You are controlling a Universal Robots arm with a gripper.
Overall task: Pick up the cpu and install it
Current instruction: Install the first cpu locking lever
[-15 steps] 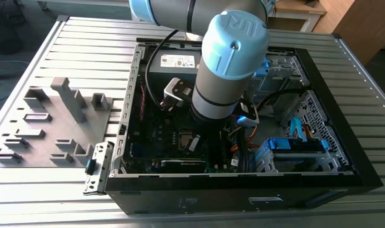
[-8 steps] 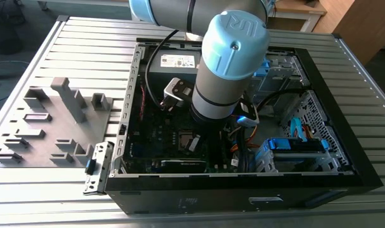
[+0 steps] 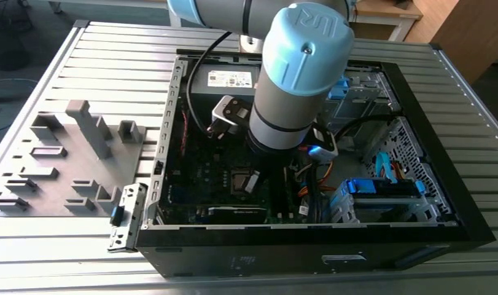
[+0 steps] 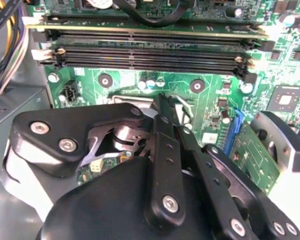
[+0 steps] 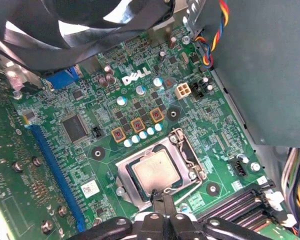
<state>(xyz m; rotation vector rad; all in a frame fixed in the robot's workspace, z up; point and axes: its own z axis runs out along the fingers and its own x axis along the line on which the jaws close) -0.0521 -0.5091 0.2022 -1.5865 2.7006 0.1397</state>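
Note:
The cpu (image 5: 154, 171), a small silver-grey square chip, lies flat inside the metal socket frame (image 5: 190, 150) on the green motherboard (image 5: 65, 165). My gripper (image 5: 159, 196) hovers at the chip's near edge, its two dark fingers pressed together with nothing between them. In the second wrist view the same gripper (image 4: 162, 102) points down at the socket, its black linkage hiding the chip. In the exterior view the arm (image 3: 294, 86) reaches down into the open computer case (image 3: 445, 203), over the socket (image 3: 247, 182).
Memory slots (image 4: 150, 50) run beside the socket. A fan (image 5: 90, 20), coloured cables (image 5: 217, 35) and the grey power supply (image 3: 220, 80) crowd the case. A blue drive caddy (image 3: 380, 190) sits at the exterior view's right; a grey fixture tray (image 3: 60, 160) lies outside at its left.

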